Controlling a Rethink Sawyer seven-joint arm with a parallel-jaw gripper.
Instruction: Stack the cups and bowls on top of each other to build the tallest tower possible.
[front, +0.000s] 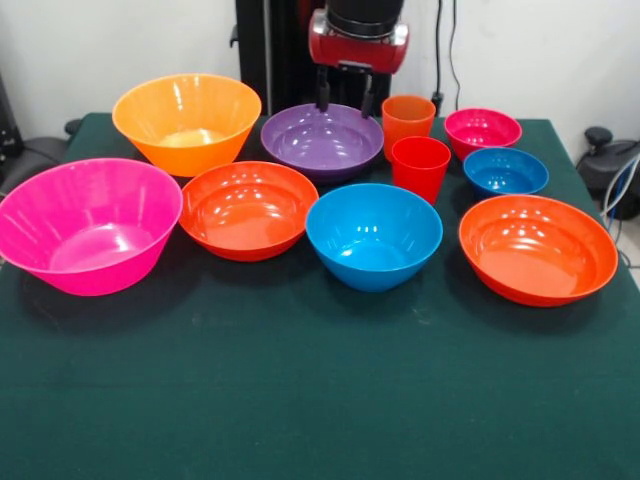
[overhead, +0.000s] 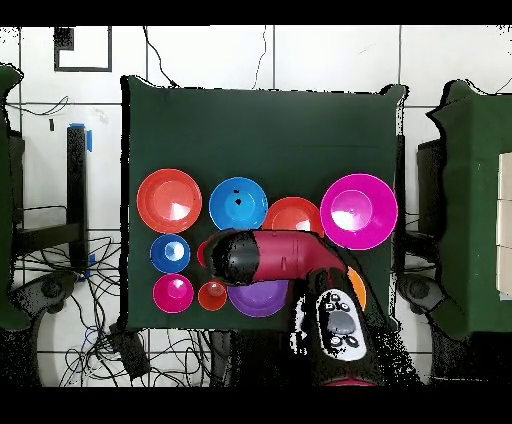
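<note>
No tower built: all bowls and cups sit apart, upright, on the green table cloth (front: 300, 400).

Front view, near row: big pink bowl (front: 88, 225) at picture left, touching or nearly touching a shallow red-orange bowl (front: 249, 208), then medium blue bowl (front: 373, 234), then second red-orange bowl (front: 538, 247) at right.

Back row: big yellow-orange bowl (front: 186, 121) behind the pink one, purple bowl (front: 322, 139) at centre, orange cup (front: 408, 122) just beside the purple bowl's rim, red cup (front: 420, 168) right in front of the orange cup. Small magenta bowl (front: 482, 131) further right, small blue bowl (front: 505, 171) in front of it. All empty.

Gripper (front: 345, 98) hangs over the far rim of the purple bowl, two dark fingers (front: 323, 92) pointing down fully open, holding nothing, not clearly touching the bowl. Red wrist housing (front: 357, 42) above it.

Overhead view, mirrored: pink bowl (overhead: 358, 210) at picture right, one red-orange bowl (overhead: 169, 200) at left, medium blue bowl (overhead: 238, 203) beside it, other red-orange bowl (overhead: 290, 212) partly under the arm. Small blue bowl (overhead: 170, 252) and small magenta bowl (overhead: 173, 292) in a column at left, orange cup (overhead: 212, 295) beside the magenta one. Red cup just peeking out at the arm's left end. Red arm (overhead: 285, 257) lies across the centre, covering about half of the purple bowl (overhead: 257, 300) and nearly all of the yellow-orange bowl (overhead: 358, 288). Gripper itself hidden under the arm here.
</note>
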